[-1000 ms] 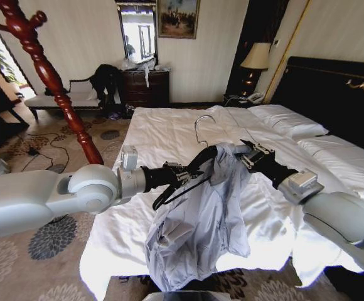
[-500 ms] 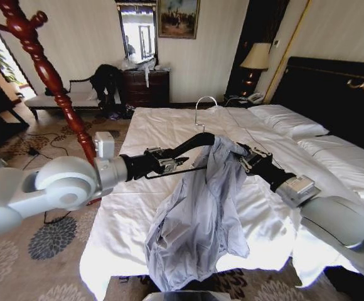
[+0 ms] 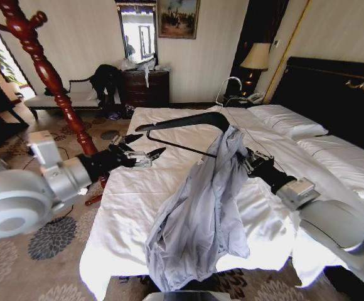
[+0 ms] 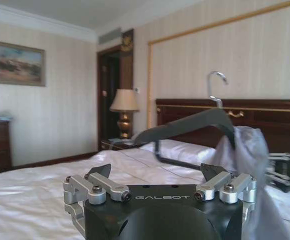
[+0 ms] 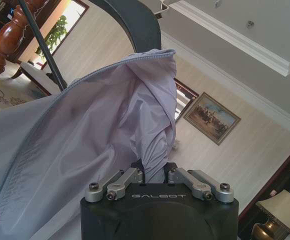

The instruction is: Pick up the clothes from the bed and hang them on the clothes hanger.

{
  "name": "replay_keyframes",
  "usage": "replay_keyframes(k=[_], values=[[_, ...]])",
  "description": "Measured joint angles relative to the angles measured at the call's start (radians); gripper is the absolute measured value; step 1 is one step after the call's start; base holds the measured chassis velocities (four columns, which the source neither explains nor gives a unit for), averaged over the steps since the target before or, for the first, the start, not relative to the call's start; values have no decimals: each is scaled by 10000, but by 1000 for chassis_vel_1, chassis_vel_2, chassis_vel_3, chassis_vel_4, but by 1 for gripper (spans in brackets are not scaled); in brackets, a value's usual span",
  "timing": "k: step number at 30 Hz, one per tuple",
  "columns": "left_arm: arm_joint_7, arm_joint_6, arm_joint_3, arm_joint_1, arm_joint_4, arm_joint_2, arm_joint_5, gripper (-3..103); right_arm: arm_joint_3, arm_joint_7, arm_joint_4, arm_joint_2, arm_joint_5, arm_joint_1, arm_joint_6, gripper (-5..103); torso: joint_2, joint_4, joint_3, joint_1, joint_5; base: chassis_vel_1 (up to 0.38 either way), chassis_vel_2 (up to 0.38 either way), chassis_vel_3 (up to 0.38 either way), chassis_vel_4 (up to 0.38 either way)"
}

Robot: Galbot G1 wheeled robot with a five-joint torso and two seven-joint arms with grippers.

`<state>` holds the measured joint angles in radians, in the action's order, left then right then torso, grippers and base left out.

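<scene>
The clothes, a light grey-lavender shirt (image 3: pixel 201 213), hang in the air over the white bed (image 3: pixel 163 135), their hem reaching past its front edge. The black clothes hanger (image 3: pixel 188 119) is raised above the bed with one arm inside the shirt's top and its silver hook pointing up. My right gripper (image 3: pixel 248 162) is shut on the shirt's fabric (image 5: pixel 85 140) just under the hanger (image 5: pixel 130 20). Left of the hanger (image 4: pixel 185 125), my left gripper (image 3: pixel 139 155) stands open with nothing between its fingers (image 4: pixel 100 172).
A red-brown wooden coat stand (image 3: pixel 50 75) rises at the left of the bed. The dark headboard (image 3: pixel 339 94) and pillows (image 3: pixel 289 122) are at the right. A lamp (image 3: pixel 255 56) and a dresser (image 3: pixel 145 88) stand by the far wall.
My left gripper let go of the hanger, opened and drew back to the left. The hanger rose and swung level, its hook moving right. The shirt stayed about where it was.
</scene>
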<state>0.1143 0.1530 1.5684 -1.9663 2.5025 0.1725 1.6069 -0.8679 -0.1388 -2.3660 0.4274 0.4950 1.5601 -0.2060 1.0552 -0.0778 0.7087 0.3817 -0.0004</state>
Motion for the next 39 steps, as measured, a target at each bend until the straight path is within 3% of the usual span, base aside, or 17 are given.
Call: replay_keyframes(k=[2, 6, 7, 11, 12, 16, 21, 24, 26, 29, 30, 32, 34, 39], values=[[-60, 8, -9, -33, -3, 219, -129, 100, 0, 4, 8, 29, -31, 7, 6, 16, 0, 2, 0, 0, -1, 0, 0, 0, 0], [-185, 112, -175, -220, -3, 1648, -507, 100, -2, 1, -35, 213, -67, 34, 31, 16, 0, -4, 0, 0, 6, 0, 0, 0, 0], [-185, 112, -175, -220, -3, 1648, -507, 100, -2, 1, -35, 213, -67, 34, 31, 16, 0, -4, 0, 0, 6, 0, 0, 0, 0], [-400, 204, -655, -511, -18, 3483, -1060, 100, -136, -17, -158, 345, -67, 205, 185, 16, 0, 2, 0, 0, 2, 0, 0, 0, 0], [-400, 204, -655, -511, -18, 3483, -1060, 100, -136, -17, -158, 345, -67, 205, 185, 16, 0, 2, 0, 0, 2, 0, 0, 0, 0], [-624, 291, -838, -555, -23, 4640, -1136, 100, -258, 39, -243, 452, -64, 286, 534, 16, 0, 0, 0, 0, 4, 0, 0, 0, 0], [-828, 325, -1161, -650, -24, 5292, -1389, 100, -379, 222, -330, 530, -68, 241, 1073, 16, -1, -4, 0, 0, 7, 0, 0, 0, 0], [-947, 341, -2309, -661, -37, 6002, -2124, 100, -435, 450, -499, 494, -36, 132, 1512, 16, 0, -2, 0, 0, 3, 0, 0, 0, 0], [-980, 342, -2536, -662, -37, 6112, -2300, 100, -439, 470, -526, 477, -24, 116, 1540, 16, 0, -2, 0, 0, 4, 0, 0, 0, 0], [-1335, 394, -4815, -687, -41, 6715, -3617, 100, -510, 564, -764, 276, 143, 111, 1641, 16, 0, 2, 0, 0, 4, 0, 0, 0, 0], [-1335, 394, -4815, -687, -41, 6715, -3617, 100, -510, 564, -764, 276, 143, 111, 1641, 16, 0, 2, 0, 0, 4, 0, 0, 0, 0], [-1528, 374, -6343, -485, -45, 6700, -4526, 100, -534, 584, -822, 170, 184, 212, 1700, 16, -1, -1, 0, 0, 2, 0, 0, 0, 0], [-1649, 326, -7120, -217, -223, 6526, -4962, 100, -546, 589, -827, 66, 218, 287, 1740, 16, 0, -5, 0, 1, 6, 0, 0, 0, 0], [-1771, 289, -7536, 411, -891, 6097, -4736, 100, -546, 556, -704, -148, 356, 282, 1736, 16, -1, -1, 1, 1, 2, 0, 0, 0, 0]])
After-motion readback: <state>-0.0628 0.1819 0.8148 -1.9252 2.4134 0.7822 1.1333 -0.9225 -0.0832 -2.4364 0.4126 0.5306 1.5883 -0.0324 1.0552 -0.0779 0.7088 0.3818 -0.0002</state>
